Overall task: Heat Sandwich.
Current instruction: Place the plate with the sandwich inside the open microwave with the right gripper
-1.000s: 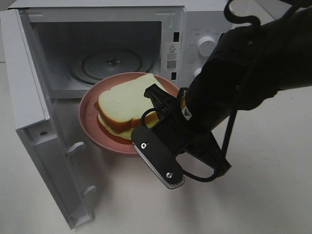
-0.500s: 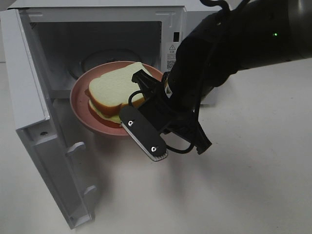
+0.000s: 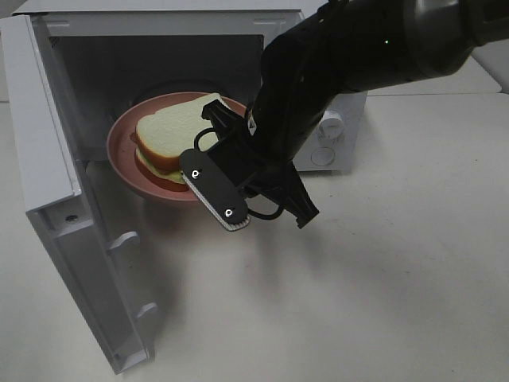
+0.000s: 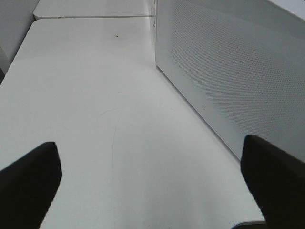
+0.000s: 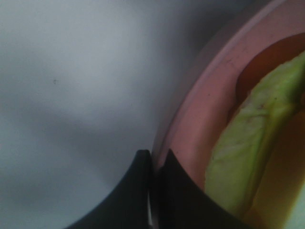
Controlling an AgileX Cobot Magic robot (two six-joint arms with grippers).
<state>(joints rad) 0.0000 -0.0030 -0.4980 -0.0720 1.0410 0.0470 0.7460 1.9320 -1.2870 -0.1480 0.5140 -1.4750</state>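
Finds right gripper point(image 5: 153, 164) clenched on near rim of pink plate point(image 3: 119, 151). Notes sandwich point(image 3: 171, 127) lying on that plate, at mouth of open microwave point(image 3: 87, 72). Records left gripper point(image 4: 151, 186) spread wide, grasping nothing, beside perforated white wall point(image 4: 228, 71).

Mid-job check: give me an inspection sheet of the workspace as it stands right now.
Surface: pale table, no spills seen.
Job's things: sandwich lies on the pink plate, held at the mouth of the microwave; its door stands open. Whether the plate rests on anything cannot be told.
Clutter: nothing seen.
Grippers: right gripper shut on the plate's rim; left gripper open, holding nothing, above the table.
Cables: black cable loops under the right wrist, off the plate.
Surroundings: nothing seen beyond the table.
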